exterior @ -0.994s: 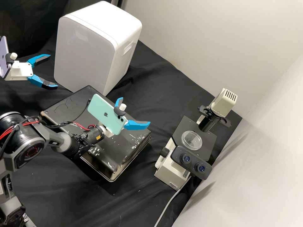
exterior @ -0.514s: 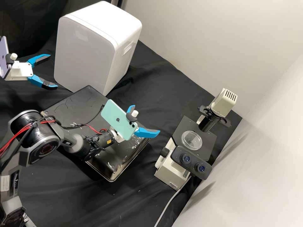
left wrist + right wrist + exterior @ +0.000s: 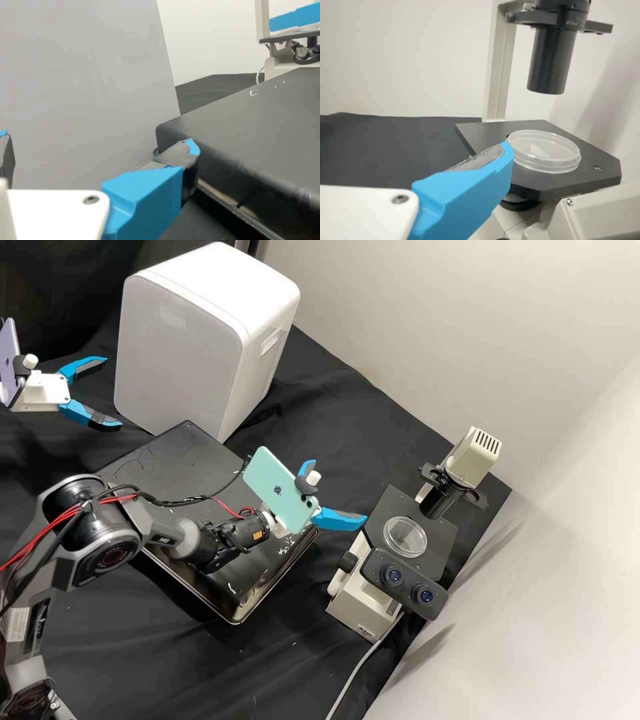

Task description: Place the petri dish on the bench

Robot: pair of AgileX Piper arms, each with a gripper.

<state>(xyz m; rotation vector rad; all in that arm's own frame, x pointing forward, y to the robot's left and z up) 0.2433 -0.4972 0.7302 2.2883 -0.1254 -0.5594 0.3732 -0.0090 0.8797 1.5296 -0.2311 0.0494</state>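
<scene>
Black cloth covers the bench (image 3: 333,407), with plain white walls closing it in behind the microscope (image 3: 373,600). The dish (image 3: 405,535) sits flat on the microscope's stage (image 3: 443,528), under the lens tube and just behind the eyepieces, so it has yet to be lifted off. It is clear, shallow and lidded, and probably light and slippery at the rim.

The right claw (image 3: 333,497) hangs level just beside the microscope, on its slab side. Its blue fingers are spread apart and hold nothing. In the right wrist view one finger (image 3: 470,190) points at the dish's near edge, close to it but not touching. That low, flat line likely suits sliding in under the lens tube and taking the dish by its sides.

The left claw (image 3: 110,391) is well apart from the microscope, past the white box (image 3: 207,333). Its fingers are also spread and empty, probably parked out of the way. A black slab (image 3: 193,467) on a metal tray lies between the box and the microscope, so the open cloth around the microscope looks like the likeliest place to set the dish down.
</scene>
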